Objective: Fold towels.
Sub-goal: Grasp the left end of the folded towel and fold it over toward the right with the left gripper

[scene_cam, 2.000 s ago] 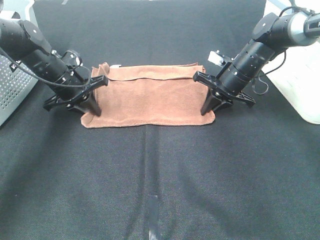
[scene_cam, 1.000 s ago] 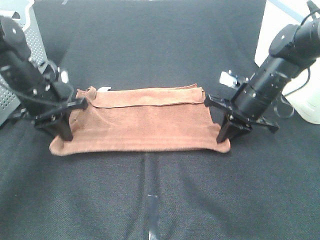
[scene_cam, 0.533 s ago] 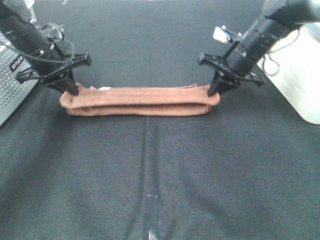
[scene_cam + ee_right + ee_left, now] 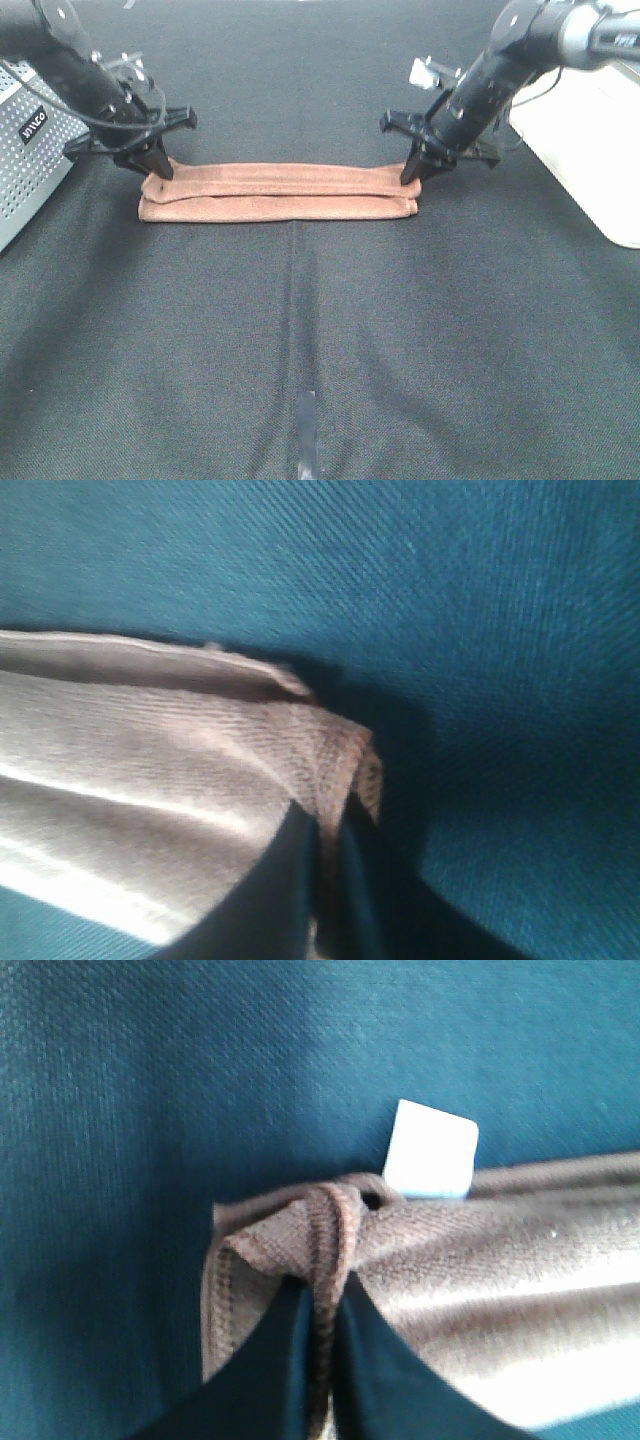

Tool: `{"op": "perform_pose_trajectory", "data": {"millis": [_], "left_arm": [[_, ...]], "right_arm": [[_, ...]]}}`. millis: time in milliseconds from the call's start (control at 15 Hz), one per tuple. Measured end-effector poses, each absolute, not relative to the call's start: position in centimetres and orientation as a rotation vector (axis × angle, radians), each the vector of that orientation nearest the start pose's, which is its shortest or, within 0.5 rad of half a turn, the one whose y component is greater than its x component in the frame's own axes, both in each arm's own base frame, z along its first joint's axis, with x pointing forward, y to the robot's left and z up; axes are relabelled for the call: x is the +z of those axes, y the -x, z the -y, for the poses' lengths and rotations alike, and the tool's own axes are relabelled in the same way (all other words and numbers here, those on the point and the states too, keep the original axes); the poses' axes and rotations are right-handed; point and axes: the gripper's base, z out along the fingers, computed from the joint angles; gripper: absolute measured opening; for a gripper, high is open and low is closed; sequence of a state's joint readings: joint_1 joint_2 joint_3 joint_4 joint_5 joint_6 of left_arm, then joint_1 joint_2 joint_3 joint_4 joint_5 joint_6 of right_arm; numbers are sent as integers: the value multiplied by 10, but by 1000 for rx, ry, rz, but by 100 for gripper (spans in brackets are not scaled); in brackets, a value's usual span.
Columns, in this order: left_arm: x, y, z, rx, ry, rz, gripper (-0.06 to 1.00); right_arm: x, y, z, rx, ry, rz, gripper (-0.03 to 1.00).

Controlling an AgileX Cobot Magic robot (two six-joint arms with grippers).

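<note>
The reddish-brown towel (image 4: 278,192) lies on the black cloth as a long narrow folded strip, running left to right. My left gripper (image 4: 158,173) is shut on its left far corner; the left wrist view shows the pinched fabric edge (image 4: 325,1260) between my fingers and the white tag (image 4: 430,1150) beside it. My right gripper (image 4: 410,176) is shut on the right far corner; the right wrist view shows the towel (image 4: 150,780) with its corner pinched between the fingers (image 4: 270,900).
A perforated grey box (image 4: 25,150) stands at the left edge, close to my left arm. A white container (image 4: 590,150) stands at the right edge. Black cloth (image 4: 320,350) covers the table, with a tape mark (image 4: 306,430) near the front.
Both grippers carried the towel's near edge up and over to the far edge, folding it in half lengthwise. Over the last half second they rose slightly and moved toward the far side.
</note>
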State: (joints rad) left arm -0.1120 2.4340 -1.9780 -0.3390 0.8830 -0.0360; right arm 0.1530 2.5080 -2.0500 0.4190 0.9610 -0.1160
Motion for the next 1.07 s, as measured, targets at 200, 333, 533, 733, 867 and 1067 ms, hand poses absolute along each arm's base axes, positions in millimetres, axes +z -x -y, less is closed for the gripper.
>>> {"op": "perform_pose_trajectory", "data": {"millis": [200, 333, 533, 733, 867, 1067], "left_arm": [[129, -509, 80, -458, 147, -2775, 62], [130, -510, 79, -445, 138, -2770, 89], [128, -510, 79, -440, 136, -2775, 93], [108, -510, 86, -485, 166, -2809, 92], [108, -510, 89, -507, 176, -2803, 90], [100, -511, 98, -515, 188, -2793, 49]], "right_arm": [[108, -506, -108, 560, 94, -2867, 67], [110, -504, -108, 571, 103, -2885, 83], [111, -503, -108, 574, 107, -2893, 85], [113, -504, -108, 569, 109, -2887, 85], [114, -504, -108, 569, 109, -2885, 85], [114, -504, -108, 568, 108, -2882, 85]]}}
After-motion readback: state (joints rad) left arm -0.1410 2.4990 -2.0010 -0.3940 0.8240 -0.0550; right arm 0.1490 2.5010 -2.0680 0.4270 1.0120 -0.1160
